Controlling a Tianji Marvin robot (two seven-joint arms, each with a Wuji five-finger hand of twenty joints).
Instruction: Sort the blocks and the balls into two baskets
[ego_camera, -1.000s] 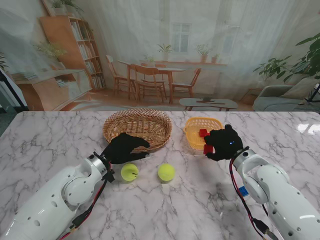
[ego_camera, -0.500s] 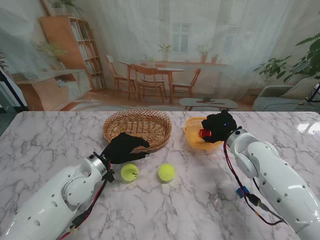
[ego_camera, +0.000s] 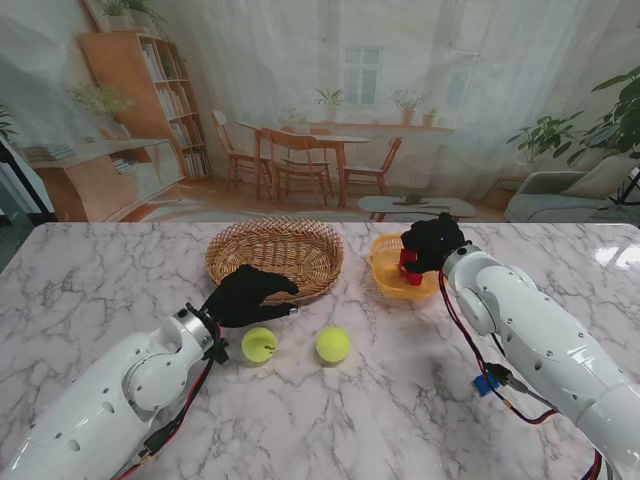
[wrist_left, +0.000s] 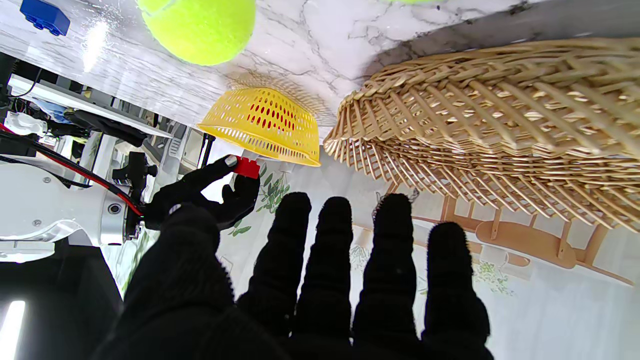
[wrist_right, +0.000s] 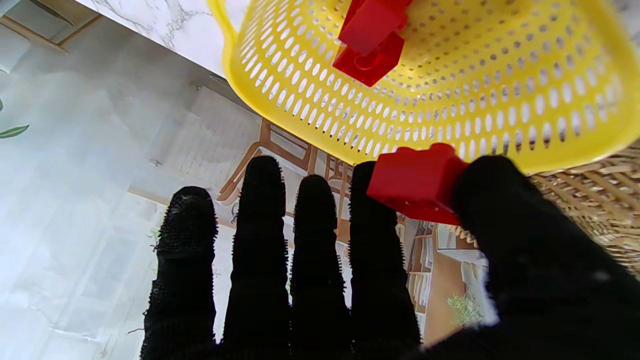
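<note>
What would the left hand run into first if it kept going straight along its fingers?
Most likely the wicker basket: the left hand lies at its near rim, fingers aimed at the wall, though the gap is hard to judge.

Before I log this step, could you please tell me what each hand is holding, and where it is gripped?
The right hand pinches a red plastic block by its opposite sides, thumb against forefinger. The left hand holds nothing.
</note>
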